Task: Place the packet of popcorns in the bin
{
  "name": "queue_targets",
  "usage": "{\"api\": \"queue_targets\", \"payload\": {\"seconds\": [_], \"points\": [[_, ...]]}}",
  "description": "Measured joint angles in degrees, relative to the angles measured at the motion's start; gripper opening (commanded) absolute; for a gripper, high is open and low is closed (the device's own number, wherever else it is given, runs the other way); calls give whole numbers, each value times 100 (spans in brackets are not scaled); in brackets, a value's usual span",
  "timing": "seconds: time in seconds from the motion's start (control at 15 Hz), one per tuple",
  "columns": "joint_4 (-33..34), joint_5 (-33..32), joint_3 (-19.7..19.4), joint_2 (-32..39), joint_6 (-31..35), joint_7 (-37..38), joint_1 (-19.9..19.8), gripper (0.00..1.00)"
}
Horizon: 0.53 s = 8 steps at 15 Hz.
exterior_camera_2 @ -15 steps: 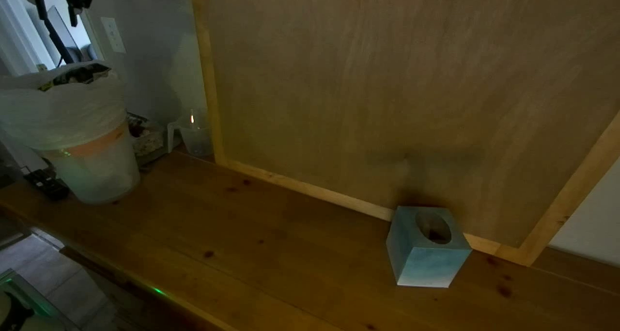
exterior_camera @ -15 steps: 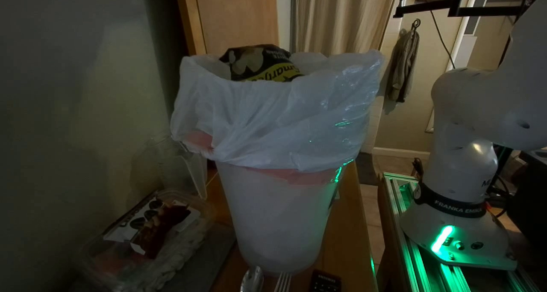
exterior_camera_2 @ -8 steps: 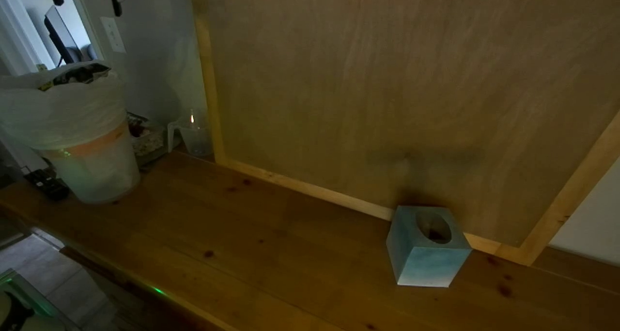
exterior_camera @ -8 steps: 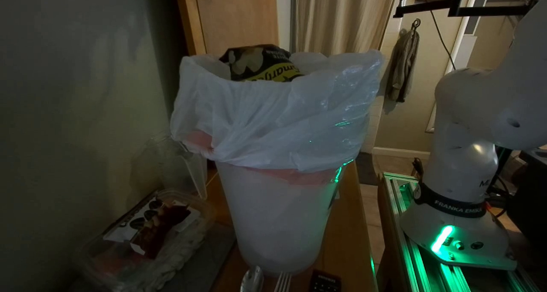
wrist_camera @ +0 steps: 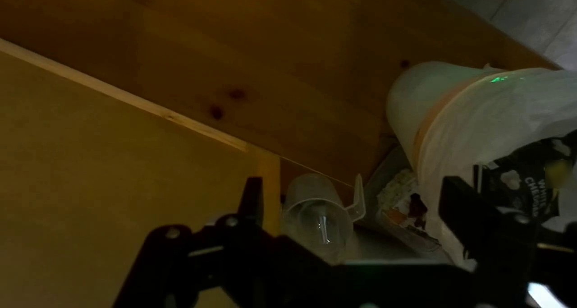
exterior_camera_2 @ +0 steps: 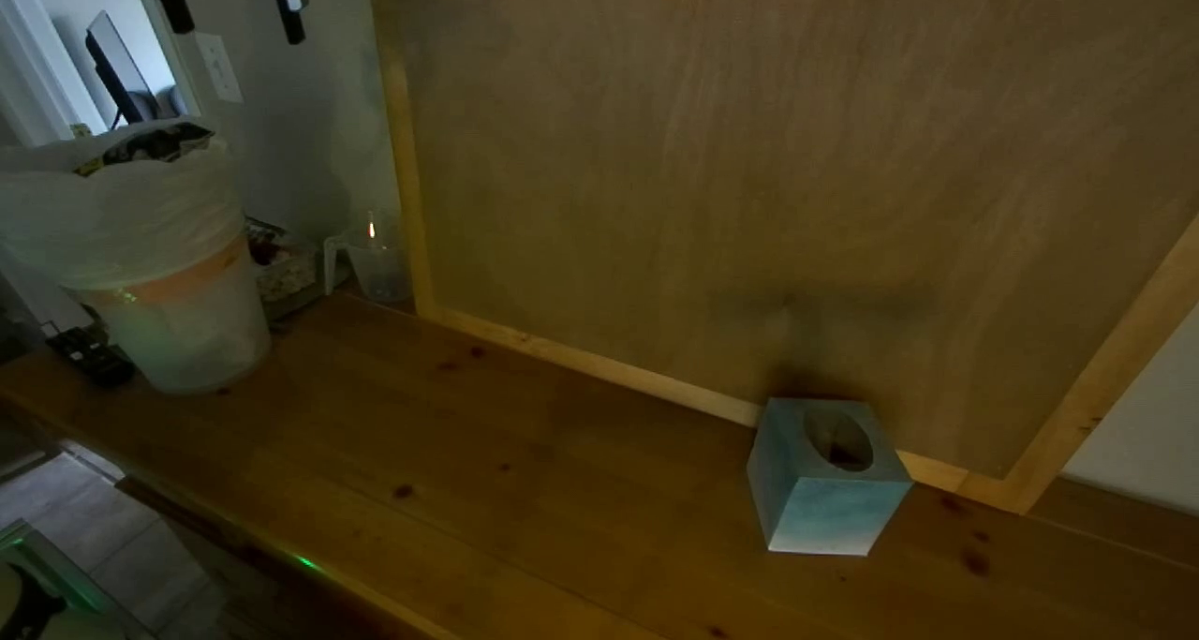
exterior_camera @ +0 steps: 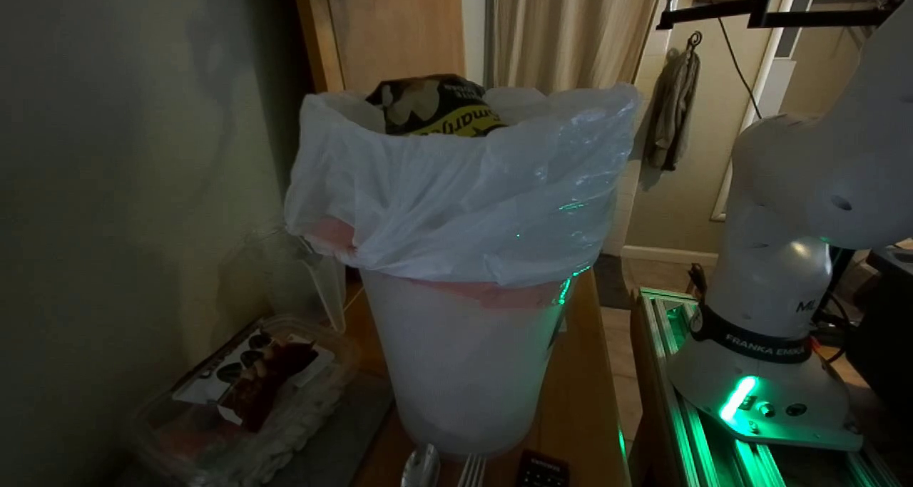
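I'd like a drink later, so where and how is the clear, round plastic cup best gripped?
Probably by its clear handle, from above: that narrow strip juts sideways from the upright cup, whose wider body stands beside the flat tan wooden panel.

Bin [exterior_camera: 467, 351] on desk [exterior_camera: 588, 408], packet of popcorns [exterior_camera: 435, 105] in its mouth. In an exterior view: tub [exterior_camera: 303, 408] left of bin, jug [exterior_camera: 285, 277] behind tub, spoon [exterior_camera: 421, 465] and fork [exterior_camera: 471, 470] in front, arm [exterior_camera: 767, 280] right. In an exterior view: box [exterior_camera_2: 829, 481] well right of bin, before panel [exterior_camera_2: 749, 171].
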Motion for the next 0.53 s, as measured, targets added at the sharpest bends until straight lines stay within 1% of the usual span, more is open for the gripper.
{"api": "queue_targets", "payload": {"seconds": [0.13,0.53], "points": [[-56,-98,-37,0,-14,89,-31,100],[-365,-103,-231,-3,-30,191,-36,100]]}}
